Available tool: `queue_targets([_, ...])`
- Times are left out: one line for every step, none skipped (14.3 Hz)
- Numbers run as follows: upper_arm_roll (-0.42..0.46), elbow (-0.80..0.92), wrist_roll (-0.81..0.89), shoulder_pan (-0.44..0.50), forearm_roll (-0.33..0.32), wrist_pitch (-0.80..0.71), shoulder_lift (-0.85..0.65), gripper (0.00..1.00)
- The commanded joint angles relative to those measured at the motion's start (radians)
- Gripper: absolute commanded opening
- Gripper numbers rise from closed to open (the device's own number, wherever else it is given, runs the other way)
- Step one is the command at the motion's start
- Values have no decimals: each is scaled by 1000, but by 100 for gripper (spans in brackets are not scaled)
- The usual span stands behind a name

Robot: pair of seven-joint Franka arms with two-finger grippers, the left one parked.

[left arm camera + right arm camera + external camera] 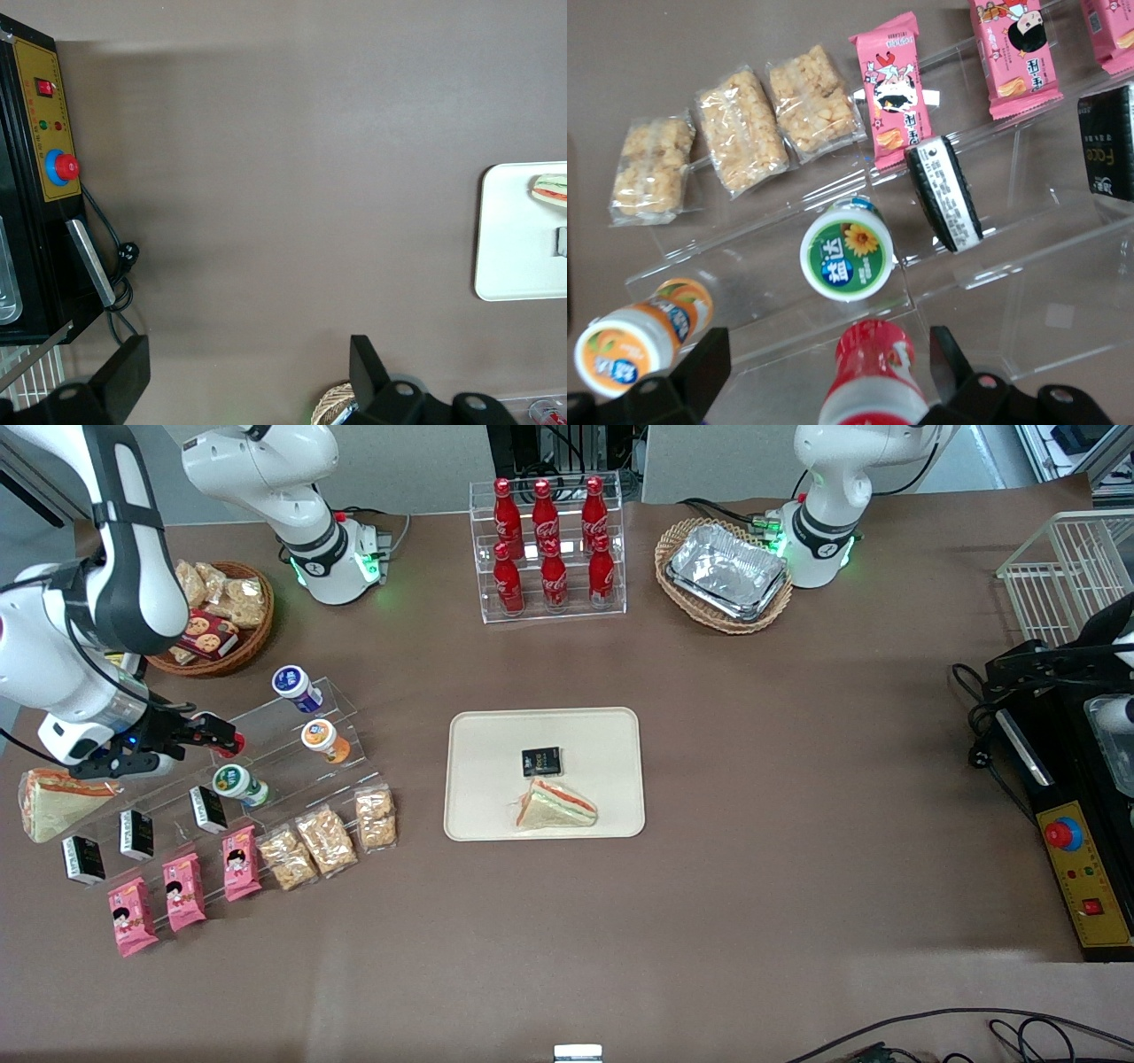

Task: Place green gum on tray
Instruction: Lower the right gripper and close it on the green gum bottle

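The green gum (236,783) is a white canister with a green-rimmed lid lying on a clear stepped stand (292,766); it also shows in the right wrist view (846,259). My right gripper (211,735) hovers over the stand, a little farther from the front camera than the green gum. In the right wrist view the gripper (824,367) is open, its fingers (700,367) straddling a red-lidded canister (873,376) without closing on it. The cream tray (602,731) lies mid-table, also seen in the left wrist view (518,239).
An orange-lidded canister (324,740) and a blue-lidded one (297,688) lie on the stand. Black packs (206,809), pink snack packs (184,890) and cracker packs (326,840) fill its lower steps. The tray holds a sandwich (556,806) and a black pack (541,762). Cola bottles (547,545) stand farther back.
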Motion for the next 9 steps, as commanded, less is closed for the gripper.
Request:
queue_targets([1, -2, -18, 28, -10, 69, 61, 100])
queue_targets([1, -5, -18, 28, -10, 82, 74, 100])
queue_targets([1, -15, -20, 30, -10, 101, 84, 100])
queue_targets([1, -22, -28, 30, -10, 128, 95, 100])
queue_targets([1, -25, -44, 28, -10, 148, 107, 100])
queue_targets([1, -25, -61, 27, -10, 163, 120, 100])
queue_targets([1, -25, -81, 22, -8, 175, 126, 100])
queue_targets([1, -25, -90, 21, -8, 178, 129, 100])
queue_targets([1, -25, -92, 19, -8, 180, 130, 100])
